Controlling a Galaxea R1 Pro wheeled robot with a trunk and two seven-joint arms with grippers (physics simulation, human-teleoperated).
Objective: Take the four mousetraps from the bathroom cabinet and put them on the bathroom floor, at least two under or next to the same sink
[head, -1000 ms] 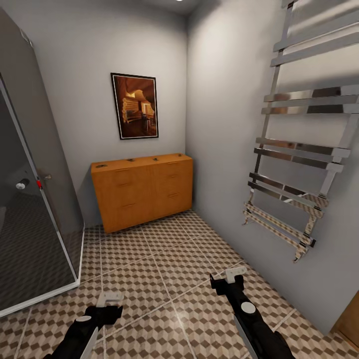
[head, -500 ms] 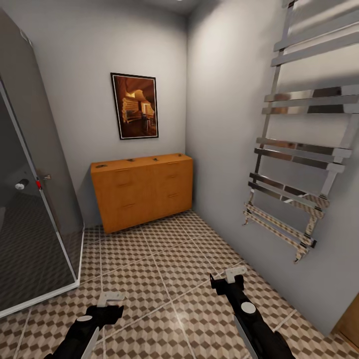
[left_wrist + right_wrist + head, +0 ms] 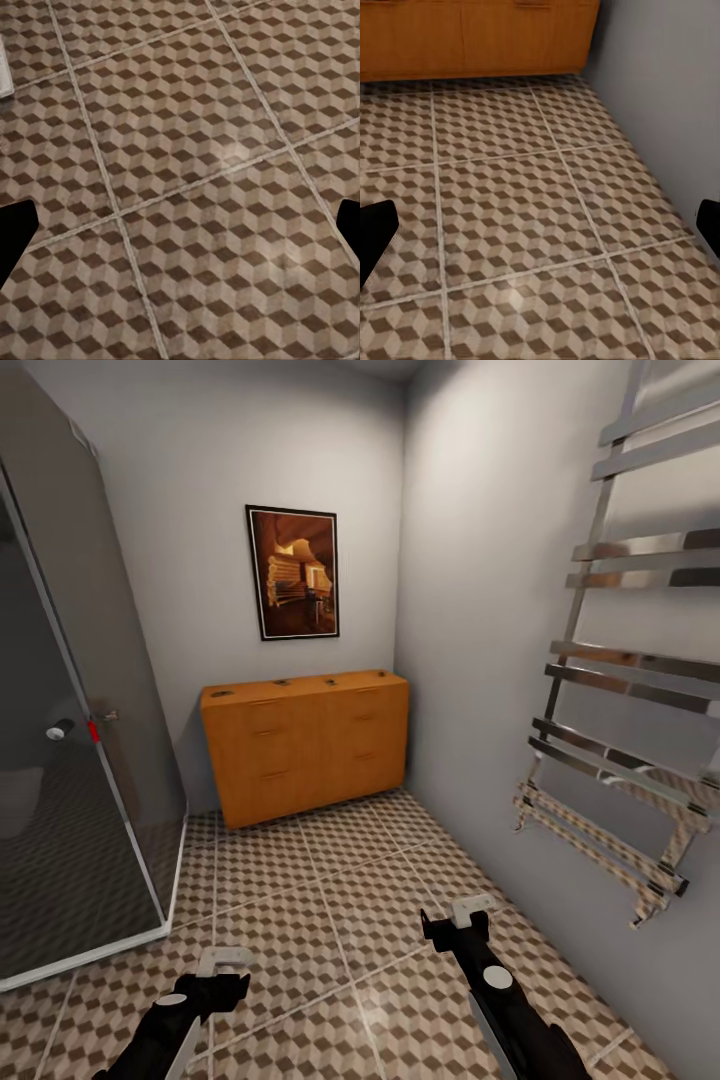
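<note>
While both empty, spread grippers (image 3: pixel 222 960) (image 3: pixel 470 909) are held low, the cabinet (image 3: pixel 305 745) is seen well ahead, mousetraps (image 3: pixel 283 682) on top.

Cube-patterned bathroom floor (image 3: pixel 330 900) — orange cabinet (image 3: pixel 305 745) standing on it (far corner), four small mousetraps (image 3: pixel 281 682) on its top

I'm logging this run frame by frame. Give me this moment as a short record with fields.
setting: bathroom floor of cube-pattern tiles
cabinet: against far wall, drawers shut
mousetraps: small dark items on the cabinet top, too small to confirm
left gripper: open, empty, low over the tiles
right gripper: open, empty
shower enclosure: on the left
towel rail: on right wall
</note>
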